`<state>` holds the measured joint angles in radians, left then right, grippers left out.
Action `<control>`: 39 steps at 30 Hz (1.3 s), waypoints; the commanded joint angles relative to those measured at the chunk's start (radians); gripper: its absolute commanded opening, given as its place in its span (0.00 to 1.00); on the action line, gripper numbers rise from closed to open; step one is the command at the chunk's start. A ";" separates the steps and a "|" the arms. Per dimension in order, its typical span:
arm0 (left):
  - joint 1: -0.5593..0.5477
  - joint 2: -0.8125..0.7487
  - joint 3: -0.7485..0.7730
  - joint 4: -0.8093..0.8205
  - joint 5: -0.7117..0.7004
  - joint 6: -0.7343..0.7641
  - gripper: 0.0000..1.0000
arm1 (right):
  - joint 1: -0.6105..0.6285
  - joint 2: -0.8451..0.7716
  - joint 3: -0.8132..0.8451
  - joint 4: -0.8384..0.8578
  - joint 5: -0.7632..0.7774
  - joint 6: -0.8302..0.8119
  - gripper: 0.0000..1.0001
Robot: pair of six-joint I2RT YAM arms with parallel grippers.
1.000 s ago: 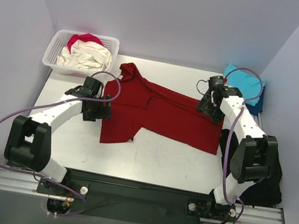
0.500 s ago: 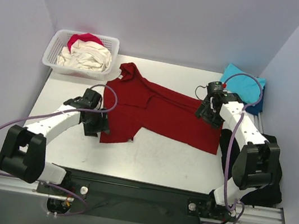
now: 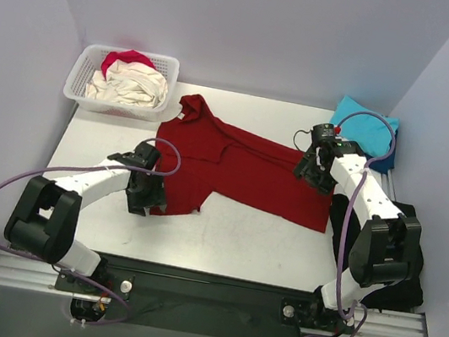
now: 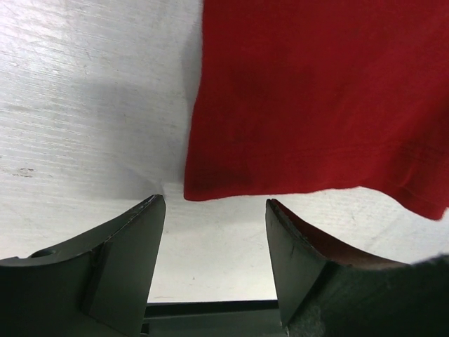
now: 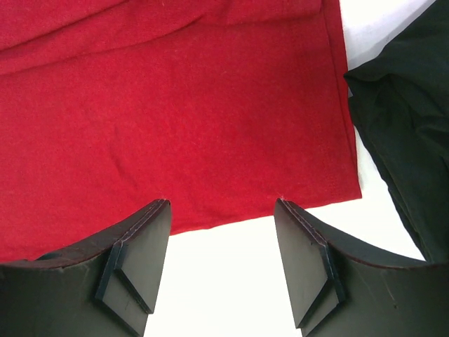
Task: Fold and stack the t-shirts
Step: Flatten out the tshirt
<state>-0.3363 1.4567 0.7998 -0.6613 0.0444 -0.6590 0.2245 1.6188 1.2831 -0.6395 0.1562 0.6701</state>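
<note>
Okay, my left gripper (image 4: 214,203) and right gripper (image 5: 223,203) both gape empty over the dark red cotton t-shirt (image 3: 242,167), so I'd pinch its corners evenly.

The dark red tee (image 3: 240,175) lies spread mostly flat across the middle of the frame, collar toward the upper left. A cream tee (image 3: 135,84) and a pink-red tee (image 3: 127,57) sit crumpled together at the upper left. A turquoise tee (image 3: 368,127) lies at the upper right, and a dark navy tee (image 3: 408,292) is bunched at the right edge.
</note>
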 commanded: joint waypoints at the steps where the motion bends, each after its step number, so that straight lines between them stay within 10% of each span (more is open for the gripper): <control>1: -0.009 0.024 0.022 0.031 -0.069 -0.028 0.70 | 0.006 -0.043 -0.005 -0.032 0.014 0.014 0.61; 27: -0.064 0.172 0.058 0.022 -0.124 -0.022 0.37 | -0.019 -0.072 -0.028 -0.031 0.014 0.013 0.59; 33: -0.067 0.137 0.076 -0.007 -0.146 -0.019 0.00 | -0.027 -0.094 -0.064 -0.029 0.006 0.013 0.58; 39: -0.040 0.058 0.150 -0.092 -0.256 0.009 0.00 | -0.030 -0.151 -0.149 -0.034 -0.018 0.016 0.58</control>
<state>-0.3950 1.5715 0.8925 -0.6960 -0.1047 -0.6678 0.2016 1.5318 1.1713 -0.6353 0.1478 0.6743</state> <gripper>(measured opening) 0.031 0.581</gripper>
